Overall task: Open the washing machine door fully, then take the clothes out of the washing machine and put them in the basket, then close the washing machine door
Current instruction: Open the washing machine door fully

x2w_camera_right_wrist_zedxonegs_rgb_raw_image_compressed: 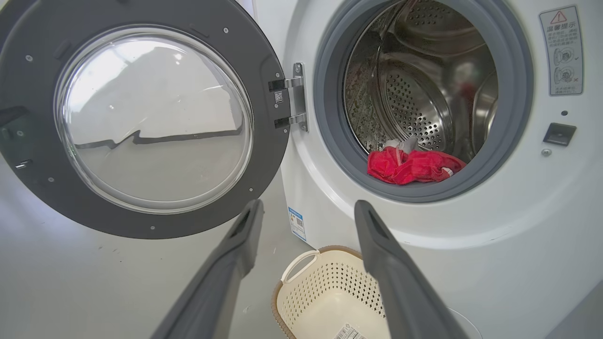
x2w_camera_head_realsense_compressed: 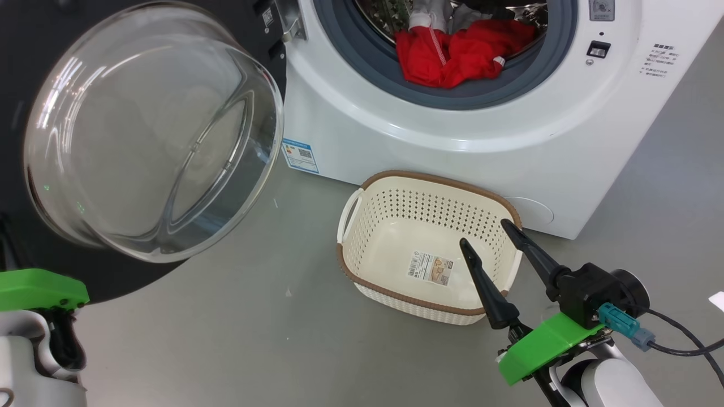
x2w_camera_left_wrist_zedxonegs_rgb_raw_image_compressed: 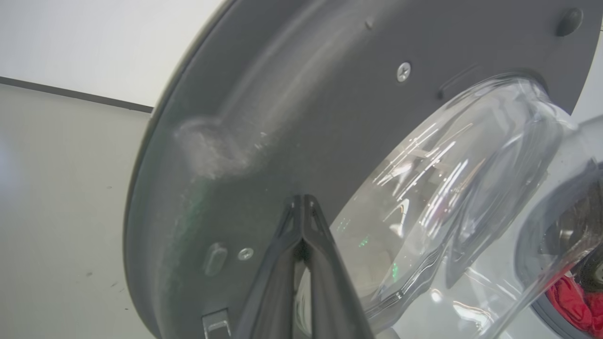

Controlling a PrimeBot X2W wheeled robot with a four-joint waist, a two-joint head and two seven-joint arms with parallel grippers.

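Right pincer spread, door swung wide leftward, basket mouth upward

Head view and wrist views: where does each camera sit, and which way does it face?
Head view: on the head, looking down at the basket and washing machine; open right gripper lower right.
Left wrist view: on the left wrist, close to the washing machine door; shut left gripper shows.
Right wrist view: on the right wrist, facing the drum; its fingers show.
Shared: head and right wrist views both show the clothes.
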